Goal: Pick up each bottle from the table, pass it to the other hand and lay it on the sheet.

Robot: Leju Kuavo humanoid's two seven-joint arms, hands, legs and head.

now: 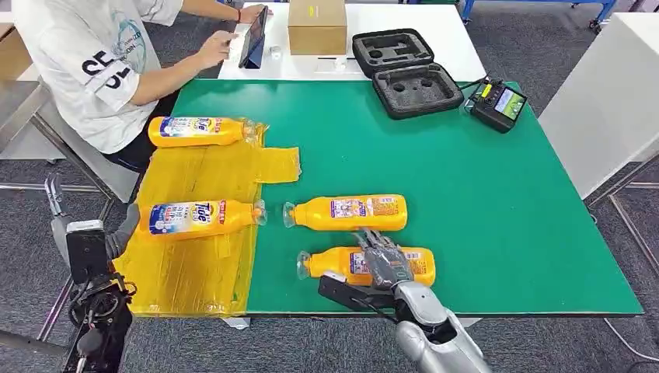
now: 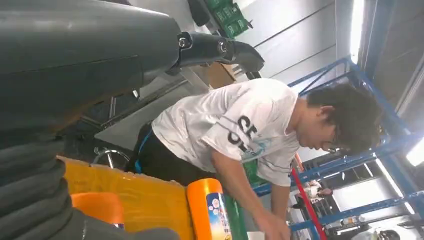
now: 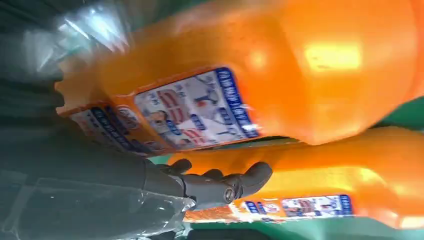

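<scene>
Your robot's right hand (image 1: 386, 263) lies over the nearest bottle (image 1: 365, 265), fingers draped across its label; in the right wrist view the fingers (image 3: 220, 184) curl beside that orange body, but you cannot tell whether they actually grip it. That bottle lies on its side on the green table (image 1: 482, 194), cap pointing toward the yellow sheet (image 1: 203, 233). Just beyond it lies a second bottle (image 1: 347, 212), parallel, also on the bare green surface. Look further left and you find two more: one bottle (image 1: 203, 217) lying across the middle of the sheet, and another (image 1: 203, 131) at the sheet's far edge. Your left hand (image 1: 122, 231) hangs off the table's left side beside the sheet, its fingers spread open and empty. At the far end you see a seated person (image 1: 101, 54) using a tablet (image 1: 253, 35), with a cardboard box (image 1: 317, 25), an open black case (image 1: 406, 71) and a controller (image 1: 497, 102).
</scene>
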